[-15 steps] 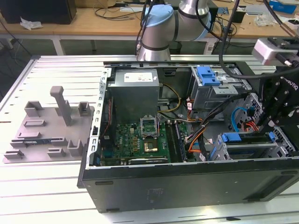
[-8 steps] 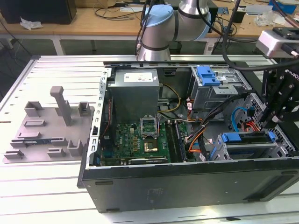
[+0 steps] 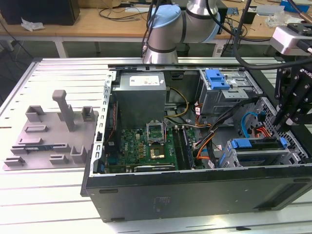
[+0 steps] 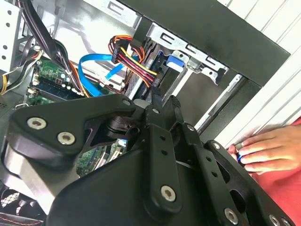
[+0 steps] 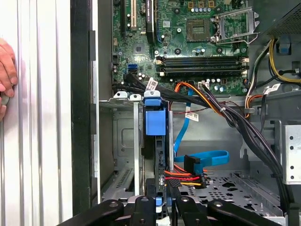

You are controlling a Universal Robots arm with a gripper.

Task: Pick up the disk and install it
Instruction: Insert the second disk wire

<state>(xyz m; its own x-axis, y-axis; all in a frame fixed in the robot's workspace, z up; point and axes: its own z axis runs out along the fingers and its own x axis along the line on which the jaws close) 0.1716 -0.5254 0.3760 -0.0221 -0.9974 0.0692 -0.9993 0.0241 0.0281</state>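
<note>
The disk (image 5: 155, 123) stands on edge in the drive cage (image 5: 123, 141) at the case's front corner, with its blue carrier bracket facing the motherboard. In the exterior view the disk (image 3: 253, 143) lies in that cage at the exterior view's right. My gripper (image 5: 161, 206) reaches down over the disk's rear end, one black finger on each side of its thin edge. The second wrist view shows the fingertips (image 4: 155, 101) pinched close together around the disk (image 4: 158, 77). In the exterior view my gripper (image 3: 282, 127) hangs over the cage.
Red, orange and blue cables (image 5: 188, 175) run right beside the disk. The motherboard (image 3: 146, 146) and grey power-supply box (image 3: 141, 92) fill the case's other half. A second cage with a blue bracket (image 3: 217, 80) stands behind. A person's hand (image 4: 268, 150) rests outside the case wall.
</note>
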